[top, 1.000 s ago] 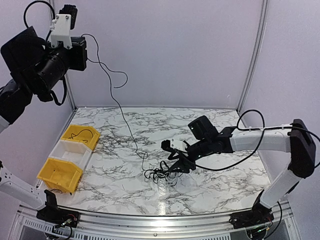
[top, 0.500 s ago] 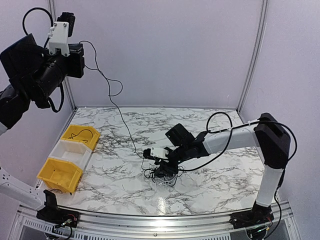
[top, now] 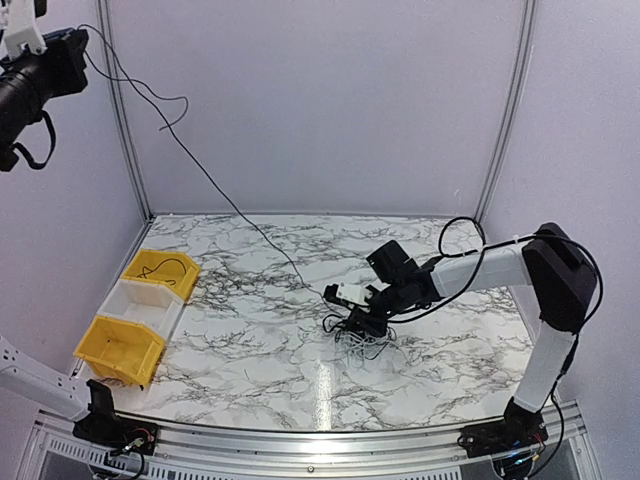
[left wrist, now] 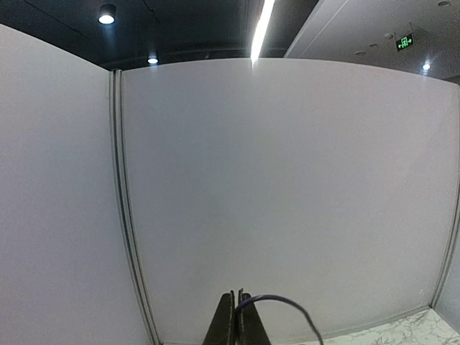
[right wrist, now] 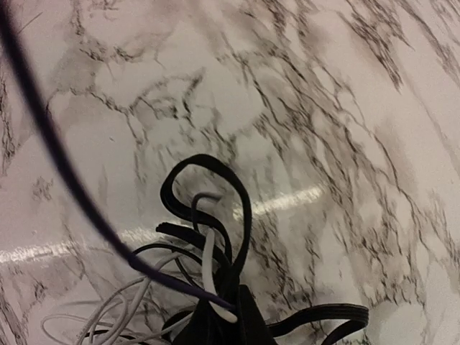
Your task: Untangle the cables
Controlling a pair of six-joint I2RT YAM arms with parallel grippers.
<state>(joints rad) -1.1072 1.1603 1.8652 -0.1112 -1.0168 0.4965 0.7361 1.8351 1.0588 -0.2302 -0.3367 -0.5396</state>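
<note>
**A:** Where does the tangle sit?

**B:** The cable clump (top: 365, 345) lies on the marble desk (top: 240, 350), a little right of the middle. It is black wires with many pale ones mixed in.

**A:** And the right claw?

**B:** The right claw (top: 358, 325) is down on top of the clump. In the right wrist view its fingers (right wrist: 244, 316) are pressed together, with black loops and a pale wire caught at the tips. It is clamped onto the clump.

**A:** The left one?

**B:** The left claw (left wrist: 236, 305) is raised high in the far left corner, well apart from the desk. Its fingers are pinched flat on one black strand (top: 215, 190), which curls out just right of the tips.

**A:** Where does that strand run?

**B:** It runs from the left claw in a long slant, down past the back wall to the clump beside the right claw. It wiggles loosely near the top and is nearly straight lower down.

**A:** Anything else on the desk?

**B:** There are three bins in a row at the left edge: a far yellow bin (top: 150, 262), a white bin (top: 140, 305) and a near yellow bin (top: 118, 348). A thin black wire (top: 172, 266) lies in the far one.
</note>
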